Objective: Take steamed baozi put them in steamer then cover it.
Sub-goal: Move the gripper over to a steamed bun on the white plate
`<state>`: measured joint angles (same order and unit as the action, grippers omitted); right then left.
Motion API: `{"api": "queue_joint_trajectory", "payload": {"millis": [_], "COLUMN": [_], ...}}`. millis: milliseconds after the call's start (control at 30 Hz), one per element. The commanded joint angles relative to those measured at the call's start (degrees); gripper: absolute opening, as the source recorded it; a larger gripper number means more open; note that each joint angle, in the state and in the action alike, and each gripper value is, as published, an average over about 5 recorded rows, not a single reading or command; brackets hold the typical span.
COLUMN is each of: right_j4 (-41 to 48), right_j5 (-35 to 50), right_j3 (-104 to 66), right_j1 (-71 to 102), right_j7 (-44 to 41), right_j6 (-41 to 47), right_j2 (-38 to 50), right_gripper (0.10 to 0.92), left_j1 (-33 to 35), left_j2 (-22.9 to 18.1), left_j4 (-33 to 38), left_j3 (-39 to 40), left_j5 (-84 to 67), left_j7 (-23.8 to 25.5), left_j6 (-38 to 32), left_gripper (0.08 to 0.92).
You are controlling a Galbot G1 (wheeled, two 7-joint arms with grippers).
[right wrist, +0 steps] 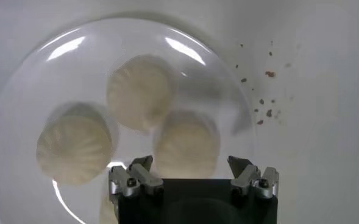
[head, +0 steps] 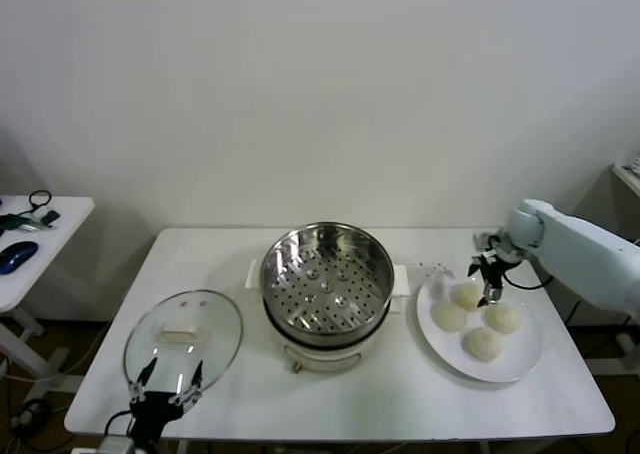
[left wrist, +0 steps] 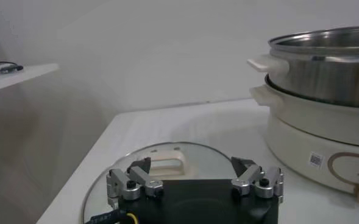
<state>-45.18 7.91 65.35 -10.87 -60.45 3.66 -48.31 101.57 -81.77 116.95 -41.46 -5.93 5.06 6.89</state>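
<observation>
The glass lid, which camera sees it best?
The head view shows the glass lid best: its whole round shape lies flat on the table, left of the steamer. The left wrist view shows only part of it behind the left gripper. The right wrist view shows none of it.

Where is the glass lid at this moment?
In the head view the glass lid lies flat on the table's left front, beside the steamer.

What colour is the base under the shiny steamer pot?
Cream-white: the steamer sits on a pale base with matching side handles, clearest in the left wrist view.
</observation>
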Motion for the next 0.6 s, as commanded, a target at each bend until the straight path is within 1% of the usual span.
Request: {"api": "queue_joint_trajectory", "payload": {"millis": [33, 167, 267, 433, 600], "right_j4": [2.87, 2.99, 3.00, 1.92, -3.87], "right_j5": [-0.73, -0.90, -0.91, -0.97, 0.62], "right_j3": [-0.25, -0.32, -0.36, -0.08, 6.16], "right_j1": [1.03, 1.14, 1.14, 0.14, -8.63], "right_j7": [-0.06, 0.04, 0.09, -0.13, -0.94], "right_j6": [0.03, -0.22, -0.50, -1.67, -4.04], "right_j2": [-2.16, -2.18, -2.21, -1.80, 0.10], "right_gripper": [0.784, 0.692, 0.648, 0.637, 0.636], "left_j1": [-0.05, -0.17, -0.26, -0.27, -0.20], "left_j2": [-0.06, -0.05, -0.07, -0.10, -0.04], "left_j4": [-0.08, -0.16, -0.20, -0.17, -0.08], "left_j3": [-0.06, -0.15, -0.15, -0.14, -0.13], "left_j5": [-0.10, -0.13, -0.14, -0.12, -0.05], "left_j7": [-0.06, -0.12, -0.15, -0.19, -0.21], "left_j6": [-0.02, 0.01, 0.02, 0.01, -0.05], "left_gripper": [0.823, 0.823, 0.823, 0.823, 0.823]}}
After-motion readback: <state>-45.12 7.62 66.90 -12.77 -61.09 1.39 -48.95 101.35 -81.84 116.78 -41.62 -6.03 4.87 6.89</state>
